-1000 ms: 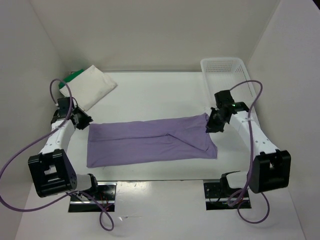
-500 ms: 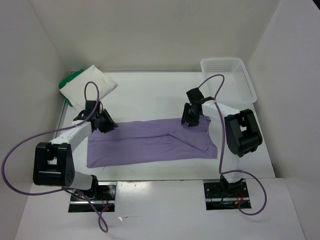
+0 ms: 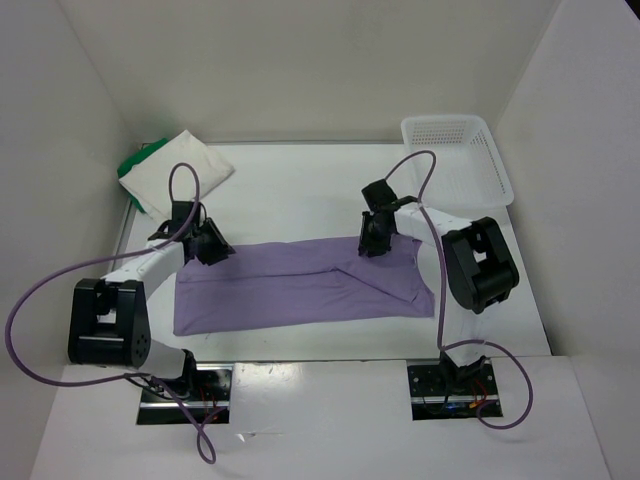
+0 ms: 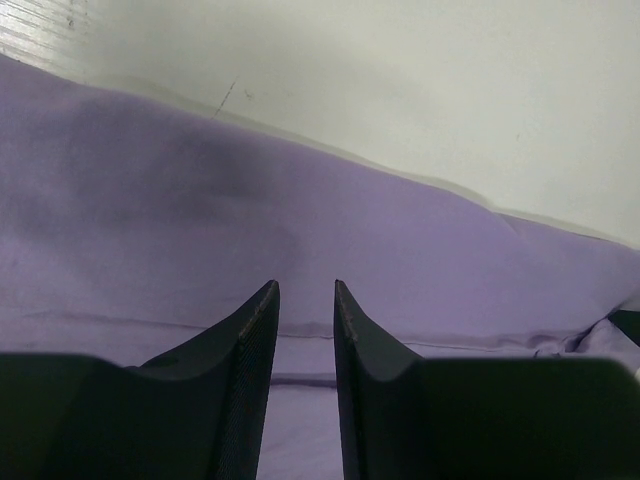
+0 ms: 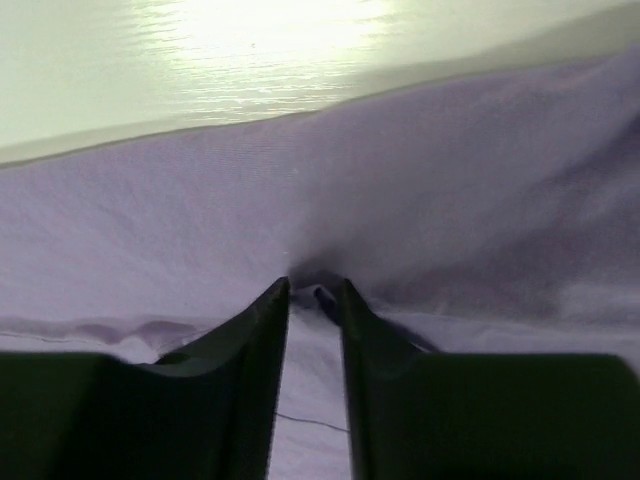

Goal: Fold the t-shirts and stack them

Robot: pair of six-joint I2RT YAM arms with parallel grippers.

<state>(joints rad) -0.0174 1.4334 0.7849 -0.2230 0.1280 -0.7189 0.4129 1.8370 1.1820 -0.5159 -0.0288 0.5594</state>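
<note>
lying flat across the middle of the table (image 3: 300, 190), the lavender shirt (image 3: 290, 285) is a long strip, folded lengthwise and running left to right, with a diagonal crease toward its right end. the left gripper (image 3: 213, 247) sits at the strip's far left corner. in the left wrist view its fingers (image 4: 255, 340) stand a narrow gap apart over the purple fabric, with nothing between them; whether the tips touch the cloth i cannot tell. the right gripper (image 3: 372, 245) is at the strip's far edge, right of its middle. in the right wrist view its fingers (image 5: 265, 340) are also a narrow gap apart, tips down at the cloth, where a small dark pucker rises just at the tips; they are not closed on it. in the far left corner the cream-white shirt (image 3: 180, 175) lies folded on top of the green shirt (image 3: 133, 163), of which only an edge shows at the left. both are apart from the lavender strip. the white mesh basket (image 3: 452, 150) stands at the far right corner.
</note>
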